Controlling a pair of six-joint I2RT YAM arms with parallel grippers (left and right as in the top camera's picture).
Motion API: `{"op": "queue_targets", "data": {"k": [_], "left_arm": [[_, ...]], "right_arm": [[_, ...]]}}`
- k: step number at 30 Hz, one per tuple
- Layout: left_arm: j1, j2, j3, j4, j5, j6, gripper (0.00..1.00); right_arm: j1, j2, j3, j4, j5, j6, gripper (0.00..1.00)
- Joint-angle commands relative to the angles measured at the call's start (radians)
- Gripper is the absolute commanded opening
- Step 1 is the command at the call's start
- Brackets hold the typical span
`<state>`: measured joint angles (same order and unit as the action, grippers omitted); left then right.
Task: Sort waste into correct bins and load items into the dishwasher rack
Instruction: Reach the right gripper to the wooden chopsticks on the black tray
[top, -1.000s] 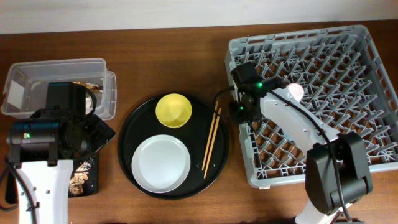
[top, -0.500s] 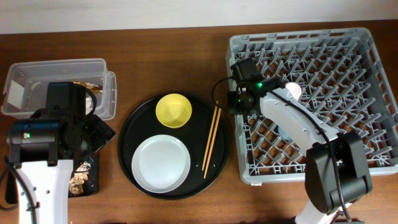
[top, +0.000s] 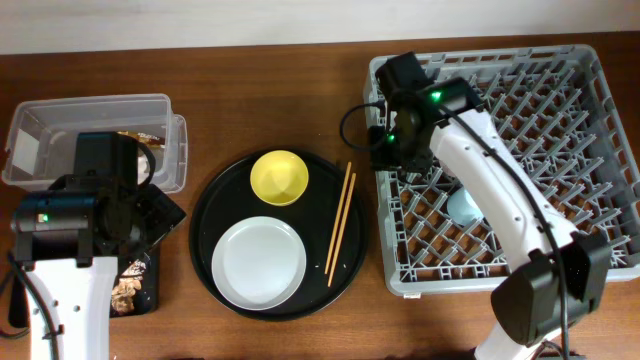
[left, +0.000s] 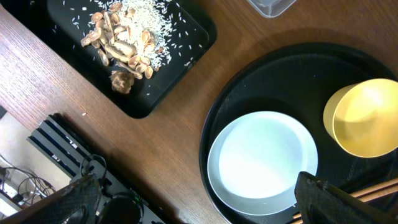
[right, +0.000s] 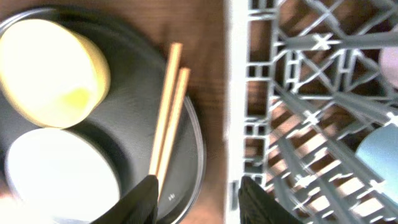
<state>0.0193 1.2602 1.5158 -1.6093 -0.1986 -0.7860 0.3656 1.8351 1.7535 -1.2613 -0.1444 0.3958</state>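
The grey dishwasher rack fills the right side. A light blue cup lies inside it, and the right wrist view shows the blue cup and an edge of the pink cup. My right gripper hangs open over the rack's left rim with nothing between its fingers. On the round black tray sit the grey plate, the yellow bowl and the chopsticks. My left gripper is wide open and empty, high up to the left of the plate.
At the far left the clear tub holds a white napkin and a brownish wrapper. In front of it lies the shallow black tray with rice and brown scraps. A bare strip of table separates round tray and rack.
My right arm has swung toward the rack's back left corner. That uncovers the blue cup in the rack and hides the pink cup from above. The left arm has not moved.
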Motion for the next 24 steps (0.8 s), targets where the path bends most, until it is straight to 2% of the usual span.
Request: {"op": "queue_targets", "data": {"k": [1,4,8,11,17,24], "left_arm": [[0.003,-0.009,0.006,-0.001,-0.003,0.001,0.99],[0.003,-0.009,0.006,-0.001,-0.003,0.001,0.99],[0.003,-0.009,0.006,-0.001,-0.003,0.001,0.99],[0.003,-0.009,0.006,-0.001,-0.003,0.001,0.99],[0.003,-0.009,0.006,-0.001,-0.003,0.001,0.99],[0.003,-0.009,0.006,-0.001,-0.003,0.001,0.99]], "right_arm": [[0.044,-0.011,0.013,-0.023,-0.078,0.04,0.44],[0.102,-0.009,-0.027,-0.013,0.023,0.151,0.42],[0.212,-0.009,-0.159,0.082,0.166,0.345,0.28],[0.267,-0.009,-0.306,0.223,0.244,0.475,0.16],[0.271,-0.005,-0.49,0.444,0.201,0.515,0.16],[0.271,0.056,-0.515,0.508,0.209,0.514,0.16]]}}
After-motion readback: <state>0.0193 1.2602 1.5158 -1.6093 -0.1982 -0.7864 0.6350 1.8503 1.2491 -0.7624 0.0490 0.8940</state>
